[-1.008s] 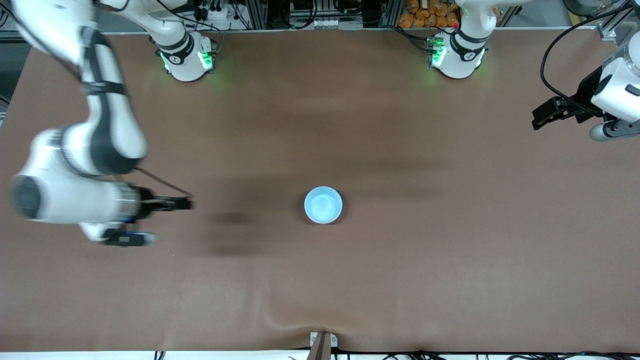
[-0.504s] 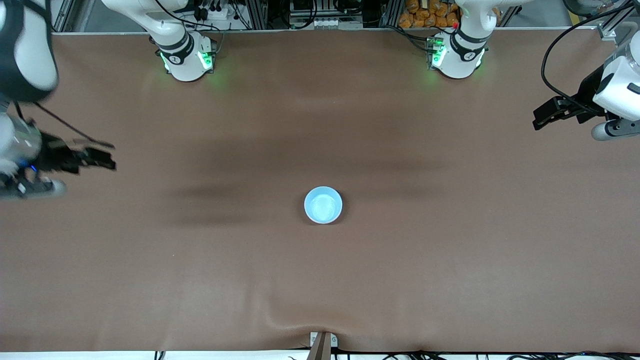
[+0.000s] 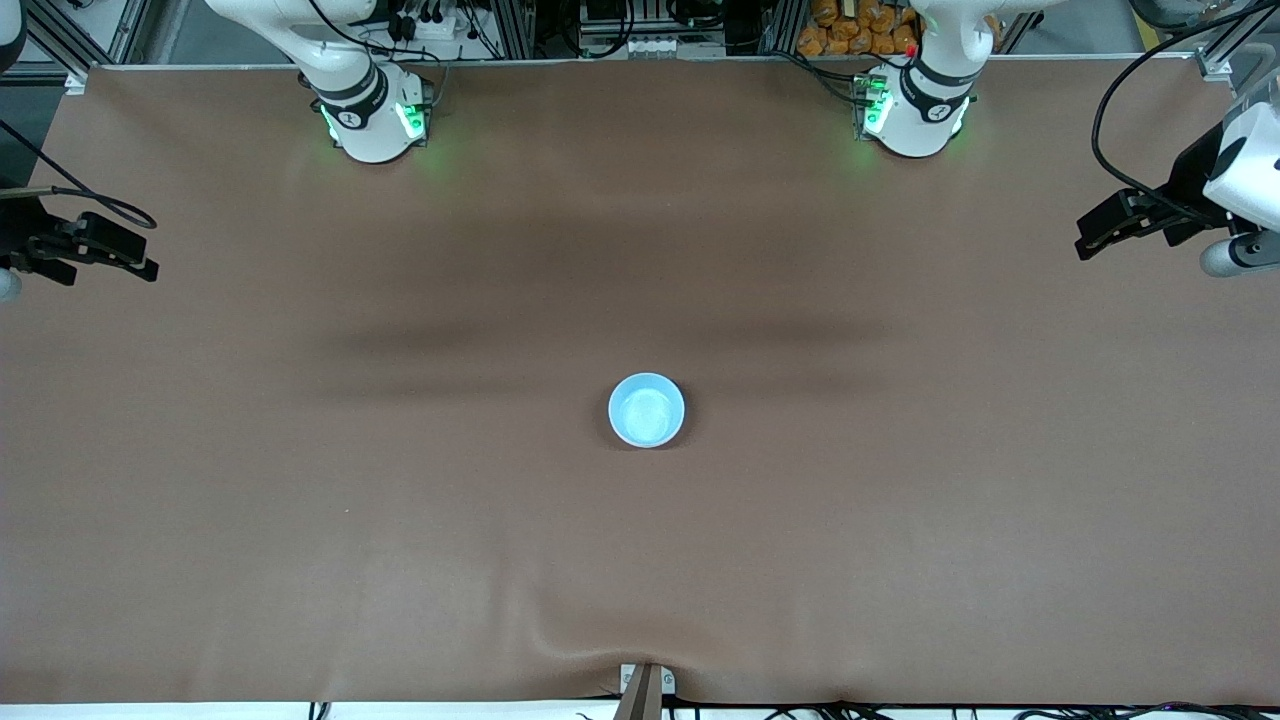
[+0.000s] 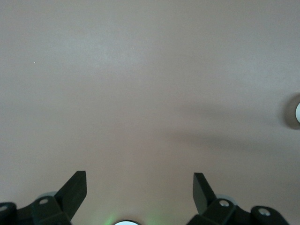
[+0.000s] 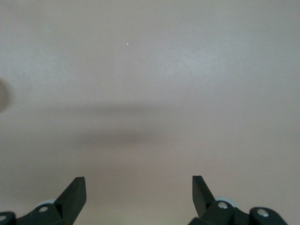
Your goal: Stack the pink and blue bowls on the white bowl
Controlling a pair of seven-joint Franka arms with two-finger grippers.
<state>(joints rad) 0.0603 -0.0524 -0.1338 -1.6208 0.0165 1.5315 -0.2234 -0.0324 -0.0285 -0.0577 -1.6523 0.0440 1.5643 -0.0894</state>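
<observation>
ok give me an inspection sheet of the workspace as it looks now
Surface: brown table cover, with a wrinkle at the edge nearest the front camera.
Job's things: blue bowl upright near the table's middle; seen from above, no pink or white bowl shows, so whether they sit under it cannot be told.
Clutter: nothing seen.
Grippers: left gripper open and empty, over the left arm's end of the table; right gripper open and empty, over the right arm's end.
Cables: black cable looping to the left arm; thin one at the right gripper.
Surroundings: metal framing and orange items past the arm bases.
</observation>
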